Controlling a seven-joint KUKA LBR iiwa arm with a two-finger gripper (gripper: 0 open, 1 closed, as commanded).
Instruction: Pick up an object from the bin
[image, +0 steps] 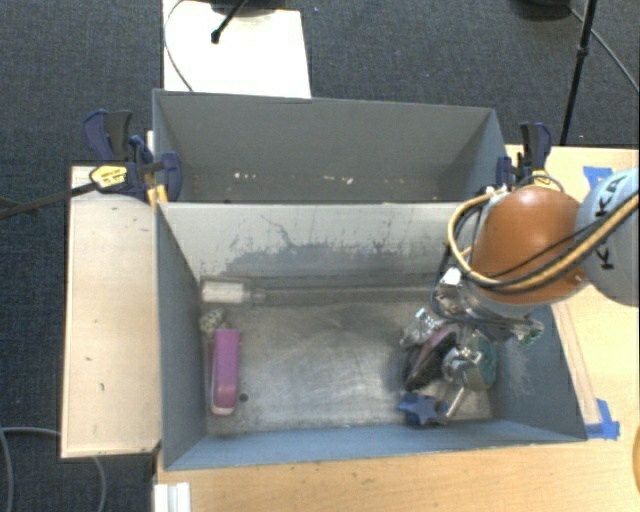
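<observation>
Three small things lie heaped on the floor of the bin (320, 365), in the lower right of the frame. A dark maroon-black piece (428, 360) is tilted from upper right to lower left, a teal-green piece (484, 366) is just to its right, and a blue star-shaped piece (419, 409) lies flat near the front wall. Well apart at the lower left, a pink-purple bar (226, 370) lies lengthwise along the side wall, with a white tube (224, 292) crosswise above it.

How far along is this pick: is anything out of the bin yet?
Done: the gripper is down in the bin's lower right corner, amid a small heap with a blue piece at its front. In hand: I cannot tell whether anything is gripped. Left: lifting a thing out; the pink bar at left lies untouched.
</observation>
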